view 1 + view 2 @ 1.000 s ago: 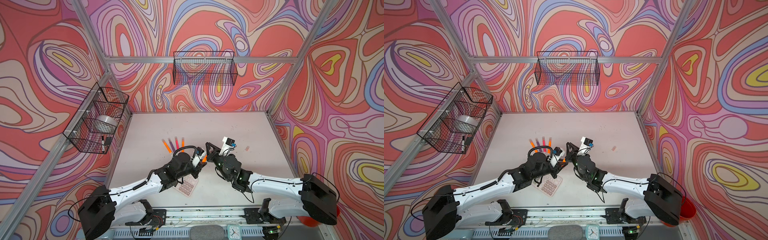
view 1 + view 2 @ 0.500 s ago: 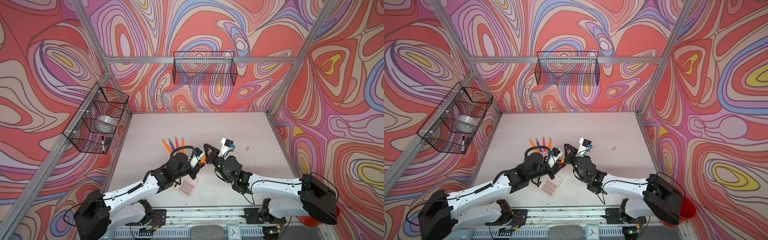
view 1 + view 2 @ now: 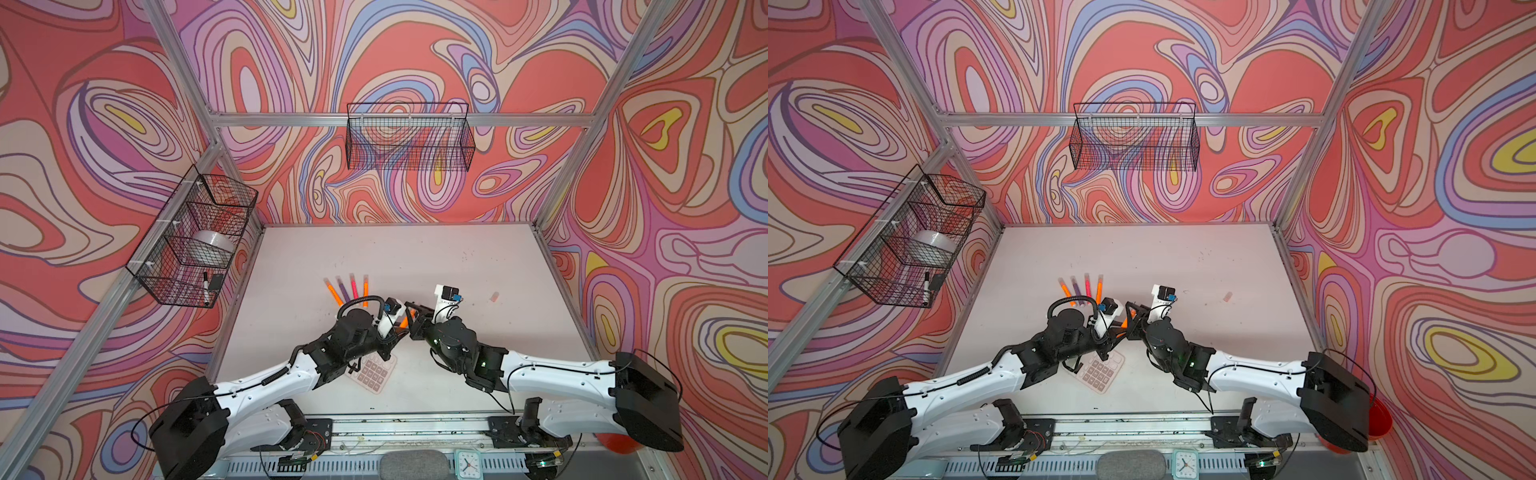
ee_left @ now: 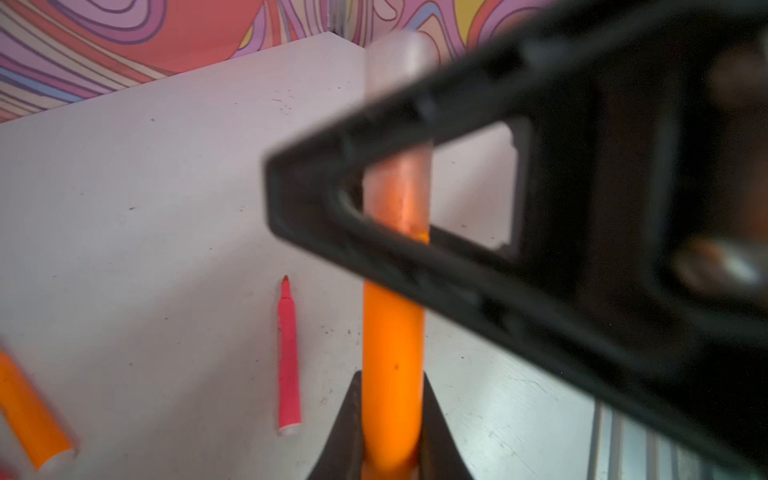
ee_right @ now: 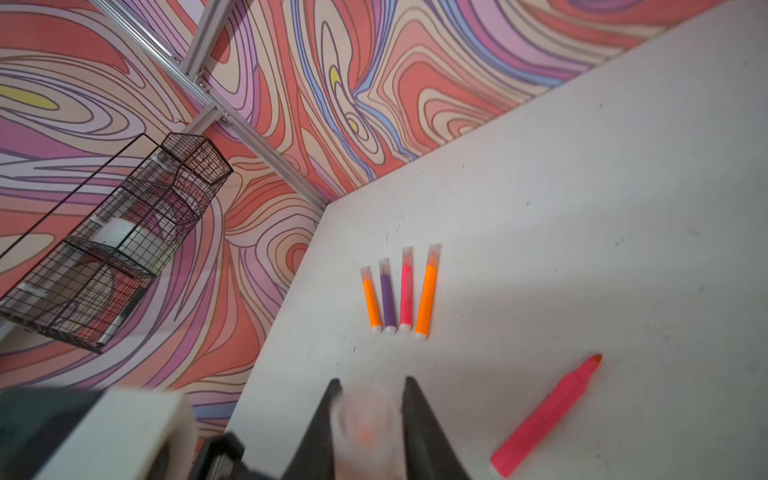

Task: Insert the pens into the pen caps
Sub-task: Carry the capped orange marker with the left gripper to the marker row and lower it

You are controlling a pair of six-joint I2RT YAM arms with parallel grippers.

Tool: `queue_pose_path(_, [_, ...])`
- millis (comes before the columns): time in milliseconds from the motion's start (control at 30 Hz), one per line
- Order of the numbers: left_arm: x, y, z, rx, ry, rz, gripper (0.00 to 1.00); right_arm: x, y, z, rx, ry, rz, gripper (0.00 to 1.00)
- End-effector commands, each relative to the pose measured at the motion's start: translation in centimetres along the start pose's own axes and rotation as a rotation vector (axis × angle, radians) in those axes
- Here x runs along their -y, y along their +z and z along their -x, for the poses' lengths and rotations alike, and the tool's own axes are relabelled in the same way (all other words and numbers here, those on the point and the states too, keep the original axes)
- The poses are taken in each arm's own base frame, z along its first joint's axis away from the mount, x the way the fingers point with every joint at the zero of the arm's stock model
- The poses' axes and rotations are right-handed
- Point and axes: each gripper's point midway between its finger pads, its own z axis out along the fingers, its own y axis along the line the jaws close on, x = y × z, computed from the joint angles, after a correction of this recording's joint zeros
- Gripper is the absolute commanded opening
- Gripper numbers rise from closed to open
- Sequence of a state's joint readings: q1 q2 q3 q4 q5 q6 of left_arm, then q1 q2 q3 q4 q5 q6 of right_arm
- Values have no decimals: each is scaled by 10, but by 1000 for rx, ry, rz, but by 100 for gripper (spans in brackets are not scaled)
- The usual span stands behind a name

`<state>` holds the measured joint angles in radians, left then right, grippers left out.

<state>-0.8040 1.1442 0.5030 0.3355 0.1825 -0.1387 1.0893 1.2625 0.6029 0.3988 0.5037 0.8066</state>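
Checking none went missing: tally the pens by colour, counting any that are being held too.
Orange pens: 3
Pink pens: 2
Purple pen: 1
Total: 6

**No Legible Writing Showing Anywhere**

Nothing is reading clearly in any view. The calculator (image 3: 372, 375) on the counter (image 3: 415, 257) is showing rows of keys in both top views, but their marks are coming out too small to read. The small clock (image 3: 468, 464) is showing a dial without legible numerals. A capped pink pen (image 5: 406, 291) is carrying faint, blurred barrel print.
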Motion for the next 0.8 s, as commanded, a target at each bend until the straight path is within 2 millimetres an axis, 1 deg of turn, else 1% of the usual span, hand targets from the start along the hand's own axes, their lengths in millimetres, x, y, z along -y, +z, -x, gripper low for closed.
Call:
queue_pose_path(0, [-30, 5, 5, 63, -64, 137, 0, 37, -6, -22, -90, -45, -109, 45])
queue_pose_path(100, [-51, 15, -22, -45, -89, 244, 0, 51, -15, -11, -36, -25, -144, 59])
queue_pose_path(133, [-54, 21, -14, -45, -97, 263, 0, 55, -19, -9, -21, -20, -149, 62])
queue_pose_path(233, [-60, 31, -20, -68, -129, 288, 0, 65, -31, 0, 16, -13, -170, 69])
queue_pose_path(300, [-63, 36, -20, -70, -150, 298, 0, 73, -39, 8, 33, -15, -209, 70])
queue_pose_path(367, [-72, 41, -22, -97, -167, 340, 0, 84, -49, 16, 49, -22, -266, 71])
queue_pose_path(500, [-88, 59, -35, -196, -164, 408, 0, 108, -71, 29, 90, -44, -370, 74])
queue_pose_path(633, [-115, 72, -51, -302, -172, 519, 0, 124, -87, 39, 110, -49, -418, 76])
queue_pose_path(767, [-140, 81, -69, -402, -191, 594, 0, 130, -100, 49, 132, -51, -442, 77])
